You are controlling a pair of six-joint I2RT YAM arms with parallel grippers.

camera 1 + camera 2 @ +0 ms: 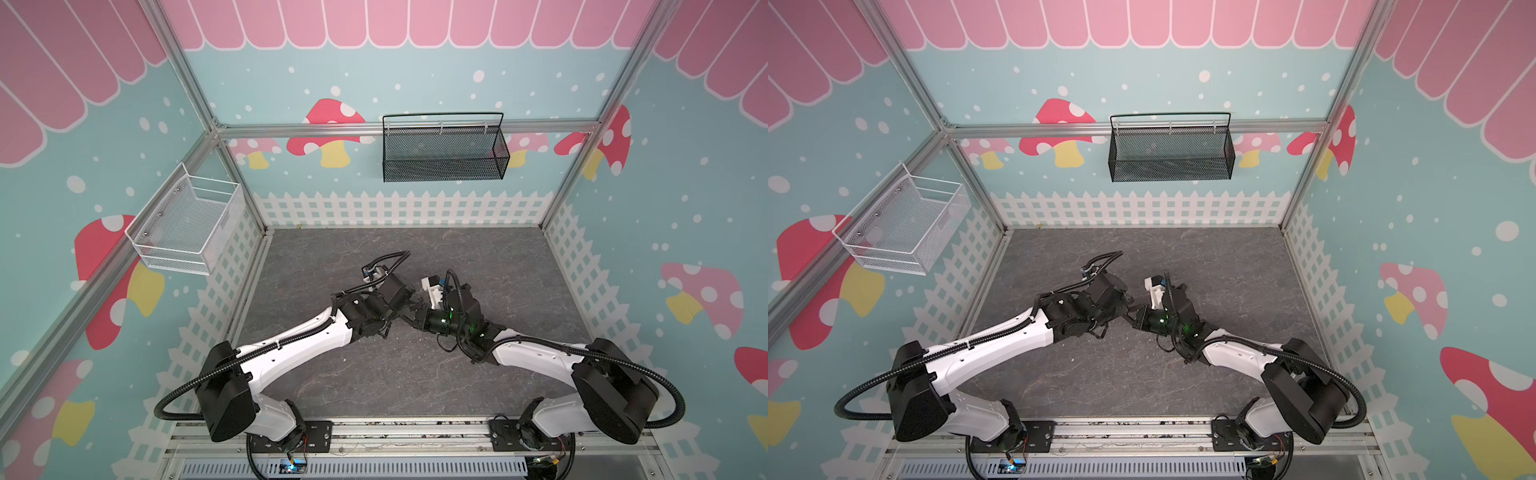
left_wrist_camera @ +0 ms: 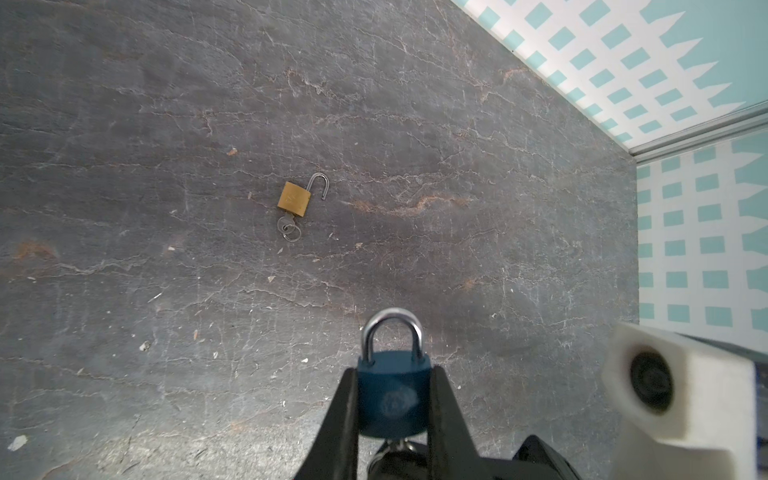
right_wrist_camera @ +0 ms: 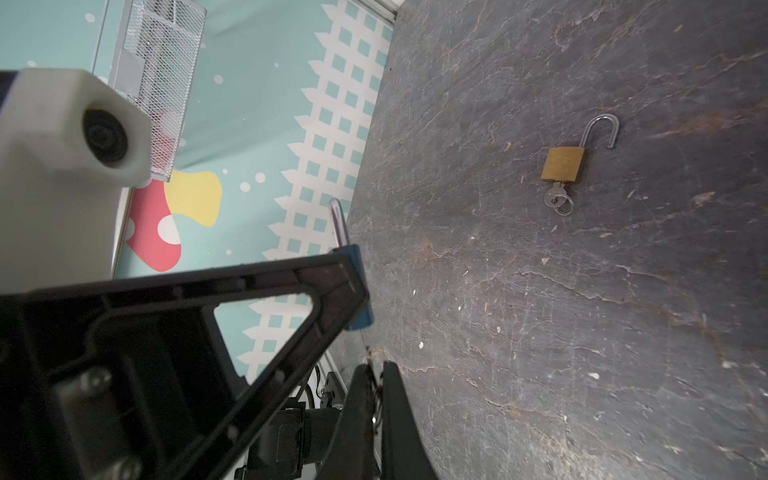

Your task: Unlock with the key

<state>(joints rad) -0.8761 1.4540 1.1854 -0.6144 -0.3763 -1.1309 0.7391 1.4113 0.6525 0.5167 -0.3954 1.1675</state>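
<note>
two claws meet: left claw [image 2: 392, 374] clamps the blue lock [image 2: 392, 399], right claw [image 3: 376, 368] at its three o'clock pinches the key [image 2: 400, 445], which may slip or bend if twisted off-axis.

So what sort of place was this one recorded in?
Most likely a purpose-built robot test cell, not a real room: an aluminium frame holds printed mushroom-and-fence wall panels, and two robot arms are bolted to a rail at the front of a slate-look tabletop.
</note>
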